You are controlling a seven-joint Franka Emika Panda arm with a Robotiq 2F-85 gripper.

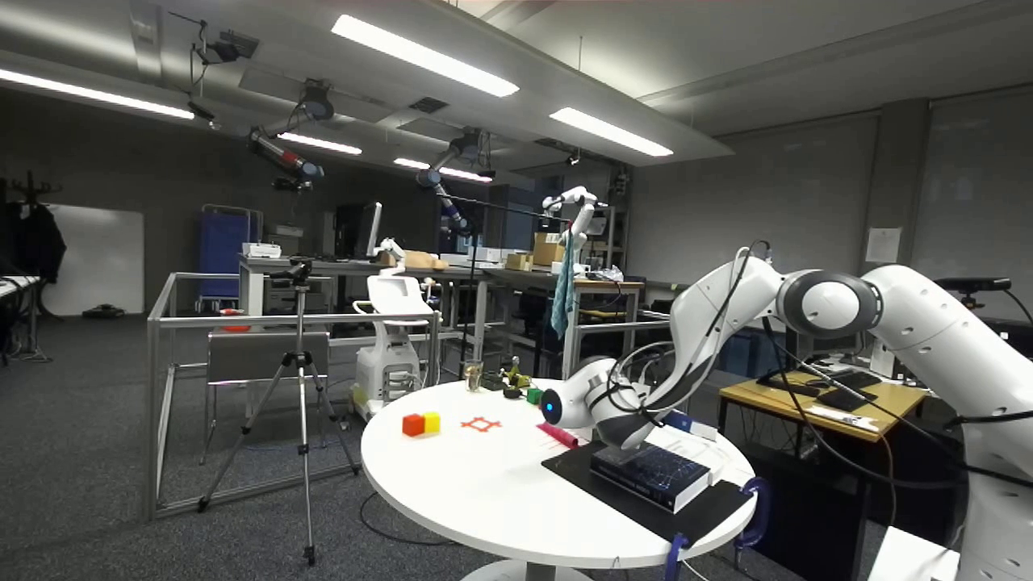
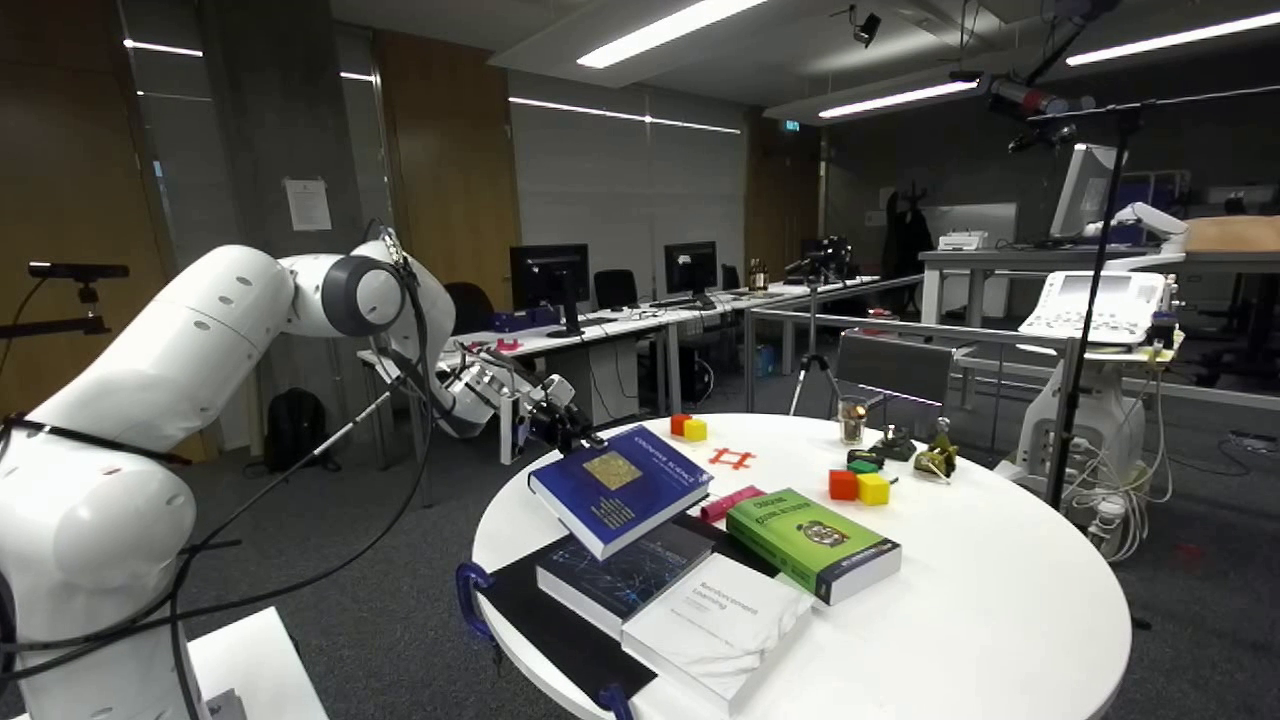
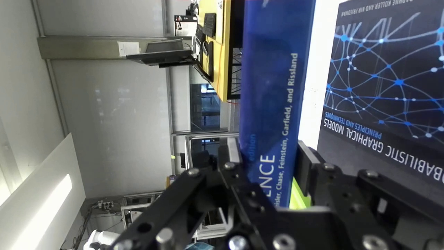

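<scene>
Blue book [image 2: 622, 488] clamped spine-first between jaws of tool [image 3: 271, 151], tilted above dark book [image 2: 652, 574].

Dark textbook [image 3: 385, 86]: "GRAPHICAL MODELS", "PRINCIPLES AND TECHNIQUES"
Blue textbook [image 2: 620, 492], above dark one: "COGNITIVE SCIENCE"
White textbook [image 2: 718, 615], beside dark one: "Reinforcement Learning"

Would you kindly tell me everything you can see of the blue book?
The blue book is thick and closed, with a slightly glossy-looking cover, white lettering, a gold square on its front and pale page edges. The gripper clamps it at the spine, holding it tilted above the dark book; whether the books touch is unclear.
</scene>
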